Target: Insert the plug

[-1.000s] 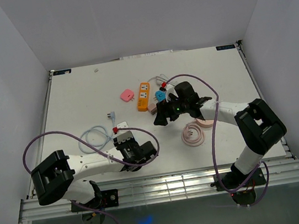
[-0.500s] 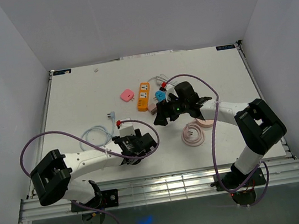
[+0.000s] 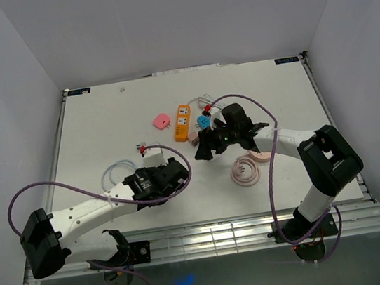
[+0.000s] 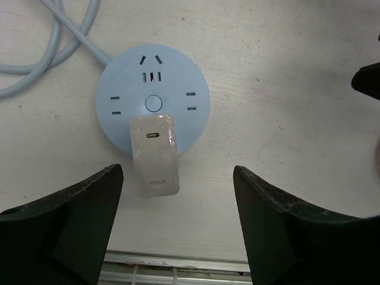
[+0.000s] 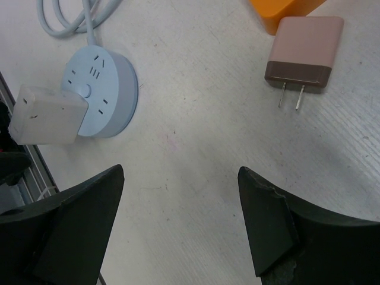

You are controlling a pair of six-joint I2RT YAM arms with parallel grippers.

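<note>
A white charger plug (image 4: 154, 153) stands in the near edge of a round pale-blue socket (image 4: 178, 95) on the table. My left gripper (image 4: 177, 172) hangs open above it, one finger on each side, touching nothing. In the top view the left gripper (image 3: 158, 177) covers most of the socket, and the plug (image 3: 152, 160) is hidden under it. My right gripper (image 5: 179, 171) is open over bare table right of the socket (image 5: 107, 89) and the plug (image 5: 44, 116); from above the right gripper (image 3: 206, 146) sits near the orange strip.
An orange power strip (image 3: 183, 121), a pink plug (image 3: 161, 121) and a blue plug (image 3: 204, 120) lie at the back. A pink-brown two-pin adapter (image 5: 304, 56) is near my right gripper. A coiled pink cable (image 3: 245, 171) lies right; the socket's blue cord (image 3: 113, 174) loops left.
My left gripper has opened and let go of the white plug, which stays in the socket. The left arm has swung to the left. The right arm has not moved.
</note>
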